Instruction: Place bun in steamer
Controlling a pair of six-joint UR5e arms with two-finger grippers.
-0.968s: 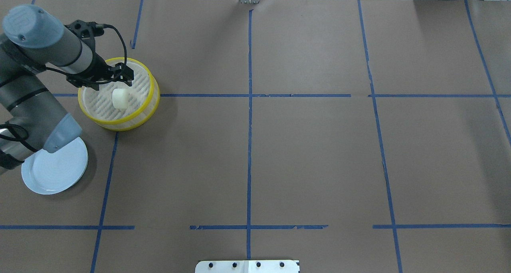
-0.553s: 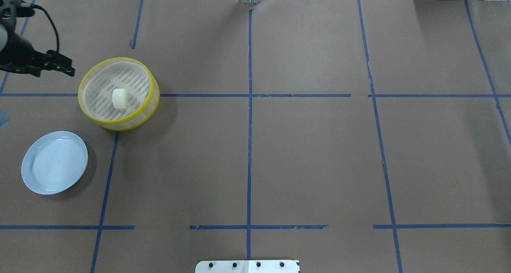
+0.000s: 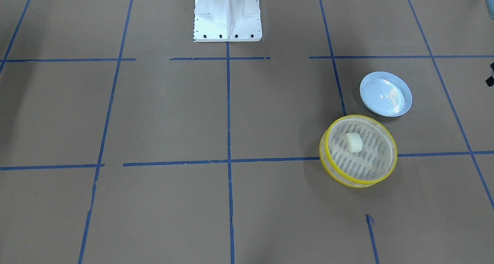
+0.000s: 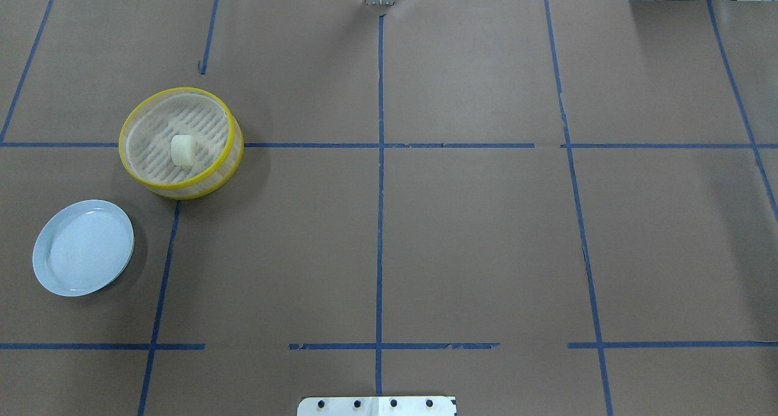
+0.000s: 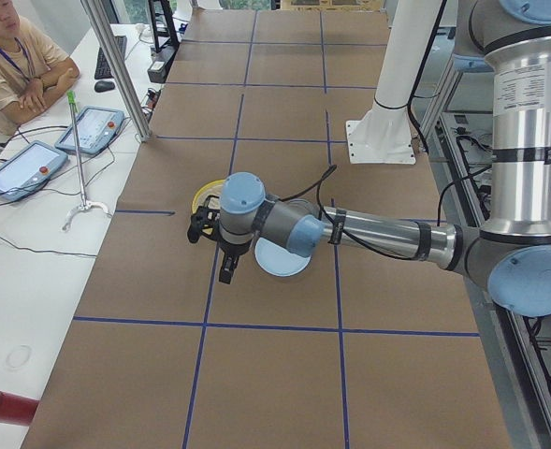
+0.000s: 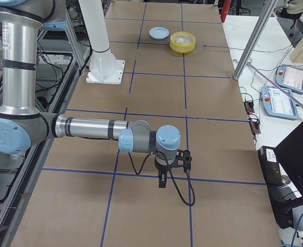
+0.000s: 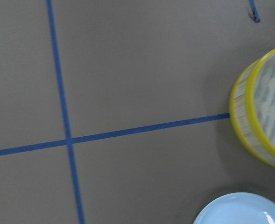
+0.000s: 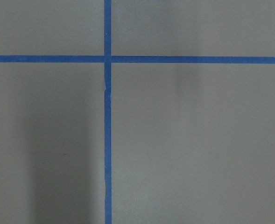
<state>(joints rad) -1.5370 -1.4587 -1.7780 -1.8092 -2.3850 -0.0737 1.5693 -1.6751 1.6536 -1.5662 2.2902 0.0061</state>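
Note:
The cream-white bun [image 4: 182,150] lies on the slotted floor of the yellow-rimmed steamer [image 4: 194,191], on the table's left side. It shows the same way in the front view, bun [image 3: 354,142] inside the steamer [image 3: 359,183]. My left gripper [image 5: 224,273] shows only in the exterior left view, above the table beside the steamer [image 5: 203,194]; it is open. My right gripper [image 6: 162,181] shows only in the exterior right view, far from the steamer [image 6: 182,42]; it is open too. The left wrist view shows the steamer's wall [image 7: 243,116].
A pale blue plate [image 4: 83,247] stands empty near the steamer, towards the robot; it also shows in the front view [image 3: 386,93] and the left wrist view [image 7: 242,212]. The robot's white base [image 3: 227,13] stands at mid-table. Blue tape lines cross the brown surface.
My left arm has drawn back from over the steamer to the left and out of the overhead view. The bun stays in the steamer, unmoved.

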